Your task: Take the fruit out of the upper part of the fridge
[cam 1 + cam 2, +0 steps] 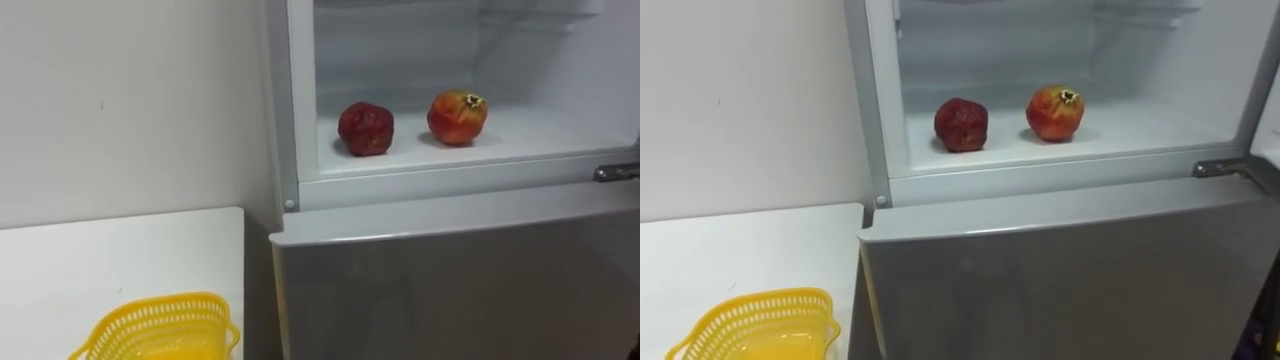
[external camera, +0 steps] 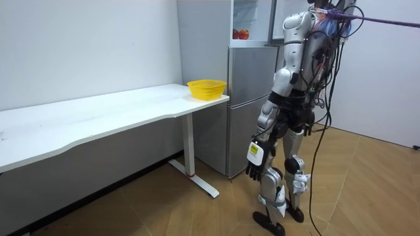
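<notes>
In the room view the robot stands facing the fridge [image 2: 244,98], its left hand [image 2: 254,172] hanging by its thigh. The fingers are wide open. Well above the fingers, the eye views show a dark red fruit [image 1: 366,128] and a pomegranate [image 1: 457,117] lying apart on the open upper shelf [image 1: 545,135]. A yellow basket [image 1: 160,325] sits on the bench [image 1: 120,255].

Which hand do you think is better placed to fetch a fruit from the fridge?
Probably the right: the fruits sit mostly right of centre in the eye views, though the yellow basket is on the left.
</notes>
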`<state>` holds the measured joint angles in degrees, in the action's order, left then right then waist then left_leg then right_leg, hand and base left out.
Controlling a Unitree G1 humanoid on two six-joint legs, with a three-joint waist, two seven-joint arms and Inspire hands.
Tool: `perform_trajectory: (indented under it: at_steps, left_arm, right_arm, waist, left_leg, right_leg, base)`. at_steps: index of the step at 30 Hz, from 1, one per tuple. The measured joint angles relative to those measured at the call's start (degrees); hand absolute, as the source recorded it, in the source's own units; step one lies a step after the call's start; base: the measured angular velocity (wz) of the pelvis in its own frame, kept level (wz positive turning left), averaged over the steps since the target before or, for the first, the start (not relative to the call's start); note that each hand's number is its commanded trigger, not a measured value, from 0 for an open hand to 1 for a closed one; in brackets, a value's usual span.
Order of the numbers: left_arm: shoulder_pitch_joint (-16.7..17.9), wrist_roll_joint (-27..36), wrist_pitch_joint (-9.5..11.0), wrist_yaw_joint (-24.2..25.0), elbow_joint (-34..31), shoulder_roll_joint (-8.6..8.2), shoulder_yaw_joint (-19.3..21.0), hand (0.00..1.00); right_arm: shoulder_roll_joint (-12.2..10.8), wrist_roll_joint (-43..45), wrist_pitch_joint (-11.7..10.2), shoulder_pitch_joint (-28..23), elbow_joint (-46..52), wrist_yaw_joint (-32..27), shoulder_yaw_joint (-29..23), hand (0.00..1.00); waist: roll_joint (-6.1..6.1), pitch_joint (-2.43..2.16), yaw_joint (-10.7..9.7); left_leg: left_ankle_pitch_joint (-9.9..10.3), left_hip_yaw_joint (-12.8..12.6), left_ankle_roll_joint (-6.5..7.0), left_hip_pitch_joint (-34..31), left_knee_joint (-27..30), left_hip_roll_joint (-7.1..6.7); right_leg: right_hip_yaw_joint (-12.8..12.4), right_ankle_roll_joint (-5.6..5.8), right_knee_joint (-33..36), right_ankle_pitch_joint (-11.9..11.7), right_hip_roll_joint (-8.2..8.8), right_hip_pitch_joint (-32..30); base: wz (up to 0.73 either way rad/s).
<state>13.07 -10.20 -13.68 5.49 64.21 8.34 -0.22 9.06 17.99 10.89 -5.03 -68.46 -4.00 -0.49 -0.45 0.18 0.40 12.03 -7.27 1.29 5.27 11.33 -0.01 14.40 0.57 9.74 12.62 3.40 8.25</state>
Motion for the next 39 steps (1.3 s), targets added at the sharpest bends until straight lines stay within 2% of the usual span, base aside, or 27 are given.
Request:
perform_trajectory:
  at_steps: [5,6,8,9,11,13,14,17,19,20,21,23,29,30,31,33,35,39]
  left_arm:
    - [0.6,-3.2,0.8,0.6,0.0,-0.07,0.1,0.0]
    - [0.6,-3.4,1.2,0.9,0.0,-0.07,0.2,0.0]
    - [0.7,-5.0,2.4,1.3,-0.2,-0.27,0.2,0.0]
    - [0.7,-5.4,2.9,1.3,-0.2,-0.34,0.2,0.0]
    - [0.5,-5.7,4.6,1.4,-0.1,-0.59,1.3,0.0]
    - [0.6,-5.7,5.5,1.4,-0.1,-0.76,2.2,0.0]
    - [0.2,-5.7,5.8,1.4,-0.1,-0.75,2.2,0.0]
    - [0.0,-5.6,6.9,1.5,-0.1,-0.76,2.3,0.0]
    - [-0.1,-5.1,7.4,1.4,0.2,-0.75,2.1,0.0]
    - [0.1,-5.0,7.7,1.3,0.2,-0.74,2.0,0.0]
    - [0.2,-5.0,8.0,1.3,0.2,-0.74,2.0,0.0]
    - [0.8,-5.0,8.9,1.2,0.3,-0.74,1.5,0.0]
    - [-0.9,-5.1,10.1,1.0,2.8,-0.4,-1.3,0.0]
    - [-1.0,-5.0,10.2,1.1,3.0,-0.35,-1.4,0.0]
    - [-1.1,-5.0,10.5,1.2,3.6,-0.22,-2.0,0.0]
    - [-1.8,-5.0,10.8,1.4,4.4,-0.12,-3.2,0.0]
    - [-2.3,-5.1,11.2,1.6,5.3,-0.07,-3.8,0.0]
    - [-2.3,-5.0,11.6,1.4,5.6,0.17,-4.8,0.0]
  right_arm:
    - [-0.3,-11.4,-3.1,0.0,9.1,-3.1,-2.0,0.0]
    - [-0.3,-11.4,-3.5,0.0,10.7,-3.3,-2.1,0.0]
    - [-0.3,-12.3,-5.8,-0.4,16.7,-4.0,-3.2,0.0]
    - [-0.4,-12.6,-6.1,-0.9,19.4,-4.1,-3.4,0.0]
    - [-0.6,-13.0,-8.0,-3.1,29.8,-4.8,-3.7,0.0]
    - [-1.2,-13.0,-8.5,-4.8,39.1,-5.2,-4.2,0.0]
    - [-1.6,-13.2,-9.5,-5.7,44.5,-5.8,-4.2,0.0]
    - [-2.5,-11.4,-11.9,-7.6,55.0,-6.1,-4.0,0.0]
    - [-2.6,-11.5,-12.3,-8.9,60.2,-6.6,-3.8,0.0]
    - [-2.6,-11.5,-12.6,-10.1,64.0,-7.0,-3.6,0.0]
    - [-2.6,-11.3,-12.6,-10.7,65.8,-7.1,-3.3,0.0]
    - [-2.6,-8.4,-13.5,-12.0,72.4,-7.4,-2.1,0.0]
    - [-2.5,-3.8,-15.8,-11.9,79.6,-9.9,-0.8,0.0]
    - [-2.5,-3.6,-16.1,-11.9,80.4,-10.1,-0.8,0.0]
    - [-2.5,-3.1,-16.4,-11.9,82.0,-10.6,-0.6,0.0]
    - [-2.3,-2.1,-16.4,-11.9,85.1,-11.6,-0.1,0.0]
    - [-1.9,1.7,-17.4,-11.9,88.3,-13.1,0.8,0.0]
    - [-1.8,4.5,-18.5,-10.7,91.4,-14.8,3.8,0.0]
  waist:
    - [-0.06,-0.18,-0.1]
    - [-0.05,-0.17,-0.1]
    - [-0.04,-0.23,-0.2]
    - [-0.01,-0.23,-0.2]
    - [0.02,-0.25,-0.3]
    - [0.21,-0.23,-0.3]
    - [0.34,-0.24,-0.3]
    - [0.5,-0.3,-0.3]
    - [0.61,-0.36,-0.5]
    - [1.08,-0.64,-0.7]
    - [0.81,-0.52,-0.7]
    - [1.54,-0.92,-1.7]
    - [1.49,-0.77,-2.7]
    - [1.29,-0.62,-2.8]
    - [1.3,-0.49,-2.7]
    - [1.57,-0.49,-2.1]
    - [1.75,-0.47,-1.7]
    - [1.35,-0.48,-1.4]
  left_leg:
    - [0.0,-0.1,-0.04,0.0,0.1,0.18]
    - [0.0,-0.1,-0.04,-0.1,0.1,0.18]
    - [0.0,-0.4,-0.03,-0.5,0.4,0.17]
    - [0.0,-0.4,-0.03,-0.6,0.4,0.17]
    - [0.0,-0.4,-0.03,-0.8,0.4,0.18]
    - [0.0,-0.5,-0.03,-0.9,0.4,0.18]
    - [0.0,-0.7,-0.04,-0.8,0.4,0.2]
    - [0.0,-1.0,-0.04,-0.9,0.3,0.23]
    - [0.0,-1.1,-0.04,-0.9,0.0,0.22]
    - [0.0,-1.4,-0.04,-0.9,-0.2,0.25]
    - [0.0,-1.6,-0.04,-1.0,-0.2,0.27]
    - [0.0,-2.1,-0.04,-1.9,-0.2,0.42]
    - [0.0,-2.5,-0.03,-2.0,-0.2,0.53]
    - [0.0,-2.7,-0.03,-2.0,-0.2,0.53]
    - [0.0,-3.0,-0.03,-1.9,-0.3,0.53]
    - [0.0,-3.6,-0.04,-1.7,-0.8,0.59]
    - [0.0,-3.7,-0.04,-1.6,-1.2,0.63]
    - [0.0,-3.6,-0.09,-1.7,-1.6,0.39]
  right_leg:
    - [0.0,-0.17,0.0,-0.1,-0.13,-0.1]
    - [0.1,-0.19,0.0,-0.1,-0.12,-0.1]
    - [0.2,-0.18,0.0,-0.1,-0.08,-0.3]
    - [0.2,-0.18,0.0,-0.1,-0.08,-0.4]
    - [0.1,-0.2,0.1,-0.2,-0.08,-0.8]
    - [0.0,-0.19,0.0,-0.2,-0.09,-0.8]
    - [-0.2,-0.19,-0.1,-0.2,-0.11,-1.0]
    - [-0.4,-0.19,-0.1,-0.2,-0.11,-1.3]
    - [-0.5,-0.18,-0.1,-0.2,-0.12,-1.4]
    - [-0.9,-0.17,-0.1,-0.2,-0.16,-1.6]
    - [-1.1,-0.17,0.0,-0.2,-0.19,-1.9]
    - [-2.1,-0.24,0.7,-0.3,-0.38,-3.2]
    - [-3.3,-0.33,1.2,-0.4,-0.62,-3.4]
    - [-3.4,-0.33,1.2,-0.4,-0.61,-3.5]
    - [-3.6,-0.33,1.2,-0.4,-0.6,-3.8]
    - [-4.2,-0.3,1.1,-0.4,-0.67,-4.4]
    - [-4.7,-0.28,1.1,-0.5,-1.08,-4.5]
    - [-4.8,-0.35,1.1,-0.8,-1.29,-4.3]
  base:
    - [0.0]
    - [0.0]
    - [0.0]
    - [0.0]
    - [-0.02]
    - [-0.02]
    - [-0.04]
    - [-0.06]
    - [-0.03]
    - [-0.1]
    - [-0.19]
    - [-0.19]
    - [-0.1]
    - [-0.06]
    - [-0.08]
    - [-0.15]
    - [-0.11]
    - [-0.02]
